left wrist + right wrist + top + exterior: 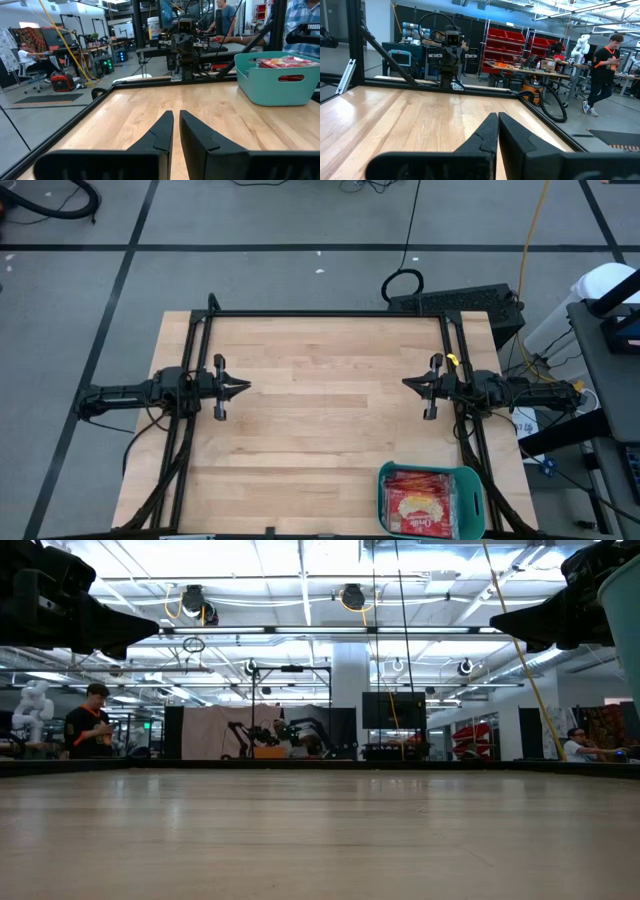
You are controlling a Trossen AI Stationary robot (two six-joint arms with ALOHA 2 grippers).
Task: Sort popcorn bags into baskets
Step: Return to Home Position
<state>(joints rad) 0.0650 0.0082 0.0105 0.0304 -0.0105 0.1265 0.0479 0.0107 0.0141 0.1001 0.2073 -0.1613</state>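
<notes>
From above, the popcorn bags point(418, 505) lay stacked inside the basket point(470, 475). The left gripper point(241, 388) and right gripper point(409, 384) hung well away from the basket, empty, parked, I judged, because no bag lay outside it. In the wrist views both claws were pinched together, the left perhaps a sliver apart.

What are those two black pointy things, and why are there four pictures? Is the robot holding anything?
Those are a robot's two arms, each ending in a two-finger gripper, like a pincher. The left gripper and right gripper face each other above the wooden table, both shut and holding nothing. One picture looks down from above, one looks level across the tabletop, and two come from cameras on the wrists. The red popcorn bags lie in the teal basket at the table's corner near the right arm.
</notes>
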